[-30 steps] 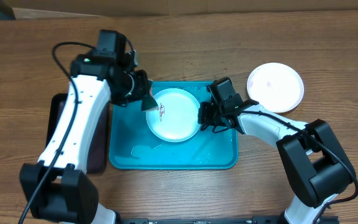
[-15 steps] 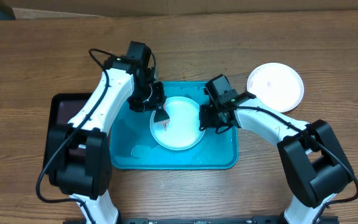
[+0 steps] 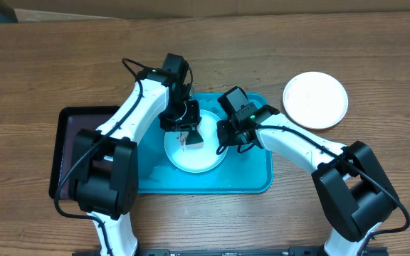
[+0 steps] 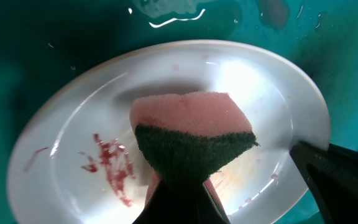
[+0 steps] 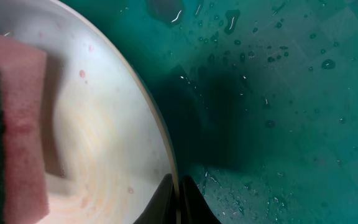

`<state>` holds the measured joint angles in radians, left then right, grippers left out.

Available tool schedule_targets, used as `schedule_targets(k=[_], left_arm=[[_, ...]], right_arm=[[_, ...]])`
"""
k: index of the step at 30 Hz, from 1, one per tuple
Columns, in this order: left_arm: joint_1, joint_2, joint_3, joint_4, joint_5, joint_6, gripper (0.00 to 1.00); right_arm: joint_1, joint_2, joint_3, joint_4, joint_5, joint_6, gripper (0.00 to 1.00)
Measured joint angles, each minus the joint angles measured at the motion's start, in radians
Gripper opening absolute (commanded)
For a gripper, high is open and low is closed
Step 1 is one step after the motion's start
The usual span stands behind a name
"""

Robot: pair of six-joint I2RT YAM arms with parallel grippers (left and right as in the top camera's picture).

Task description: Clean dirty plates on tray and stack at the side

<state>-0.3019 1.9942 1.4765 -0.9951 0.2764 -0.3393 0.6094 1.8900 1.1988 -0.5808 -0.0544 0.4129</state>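
overhead, step: the washing stage, by my reading; one plate [image 3: 194,160] lies in the tray [image 3: 251,178] with a sponge [image 3: 193,135] pressed on it.
overhead, left gripper [image 3: 189,132]: closed on the sponge, over the plate's 12 o'clock part.
overhead, right gripper [image 3: 224,140]: pinching the plate's rim at 3 o'clock, seemingly to steady it.
overhead, side plate [image 3: 315,99]: on the table [image 3: 262,50] at 2 o'clock of the tray, well apart. It looks clean and is probably the stacking spot.
overhead, room: a black tray [image 3: 66,142] sits just beside the tray at 9 o'clock; bare table lies at 12 and 6 o'clock.
left wrist, smear [image 4: 110,168]: red, at the plate's 8 o'clock, beside the sponge and not under it.
left wrist, next move: likely a pressed stroke of the sponge toward 8 o'clock over the smear, against the rim hold.
left wrist, edge: the right gripper comes in at 4 o'clock against the rim, so strokes that way have little room.
right wrist, grip: fingers closed tight on the rim at the view's 6 o'clock, with the sponge at 9 o'clock.
right wrist, tray floor: wet and dotted with drops, bare toward 3 o'clock. The plate could slide if the pinch loosens.
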Motion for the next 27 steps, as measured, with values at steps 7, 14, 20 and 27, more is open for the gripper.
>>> schedule_targets(k=[7,14,20,27], left_arm=[[-0.011,0.011,0.000,0.024,0.000,-0.026,0.04],[-0.011,0.032,-0.001,0.039,0.000,-0.028,0.04],[-0.011,0.032,-0.022,0.057,-0.008,-0.028,0.04],[-0.011,0.032,-0.079,0.100,-0.027,-0.028,0.04]], right_arm=[[0.000,0.002,0.000,0.003,0.009,0.017,0.04],[-0.003,0.050,0.009,0.015,-0.021,0.033,0.04],[-0.003,0.058,0.015,0.026,-0.027,0.042,0.04],[-0.013,0.061,0.015,0.027,-0.043,0.047,0.04]])
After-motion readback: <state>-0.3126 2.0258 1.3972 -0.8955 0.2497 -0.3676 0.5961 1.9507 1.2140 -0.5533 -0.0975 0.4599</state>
